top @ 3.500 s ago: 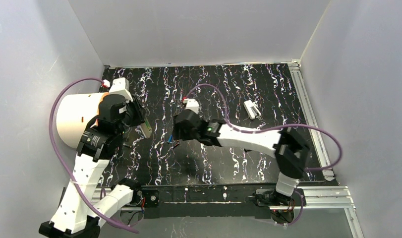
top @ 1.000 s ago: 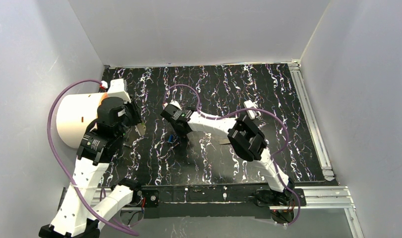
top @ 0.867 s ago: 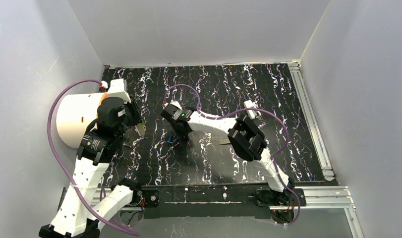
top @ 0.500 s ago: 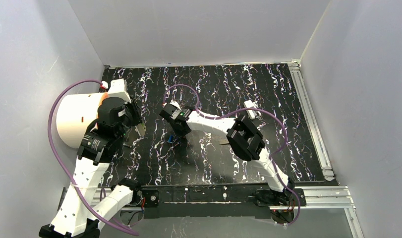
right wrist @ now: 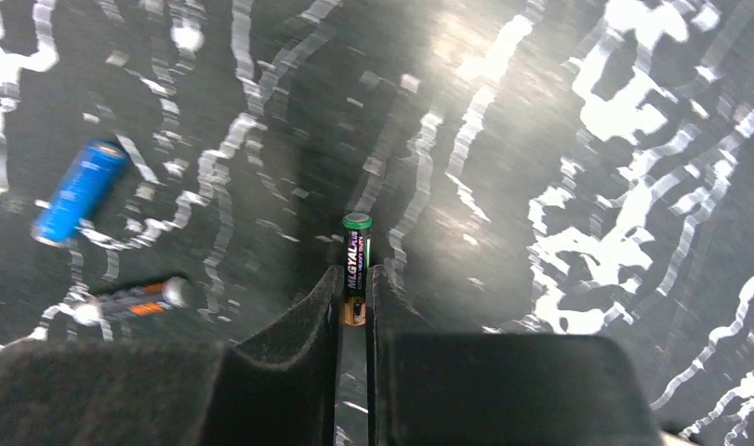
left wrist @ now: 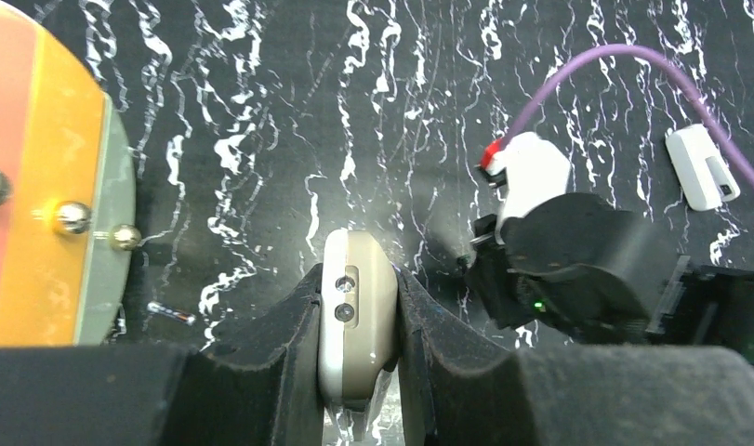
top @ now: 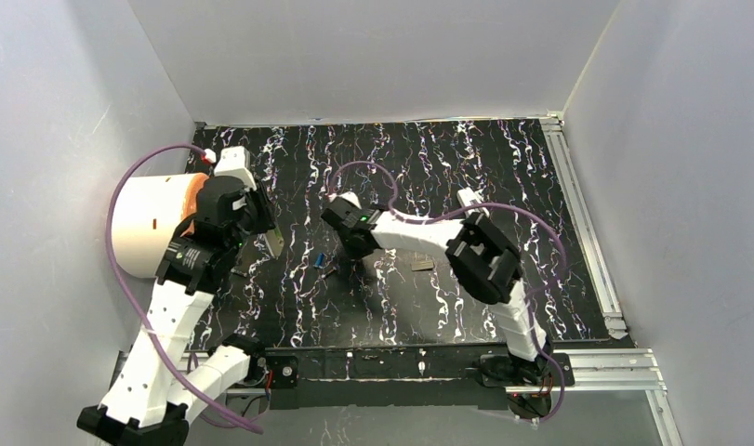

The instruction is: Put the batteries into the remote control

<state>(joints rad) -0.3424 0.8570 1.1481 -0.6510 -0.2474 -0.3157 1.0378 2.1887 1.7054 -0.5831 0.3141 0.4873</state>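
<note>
The right gripper (right wrist: 354,283) is squeezed down narrow on the green-capped battery (right wrist: 356,243). It pinches the battery's lower half between both fingertips, so the green end sticks out ahead of them. Off to that gripper's left the blue battery (right wrist: 79,191) lies on the black marbled table (right wrist: 559,111). Nearer the fingers, also to the left, lies the dark battery (right wrist: 131,299) with an orange band; neither touches the gripper. The left gripper (left wrist: 357,302) clamps the pale remote control (left wrist: 356,265) by its long sides, with the end bearing two small holes poking out past the fingertips. Ahead of it and to its right sits the right arm's wrist (left wrist: 577,269), near but apart, and farther right lies a small white two-pronged piece (left wrist: 703,167). To the left gripper's left stands a round orange-faced drum (left wrist: 38,186).
</note>
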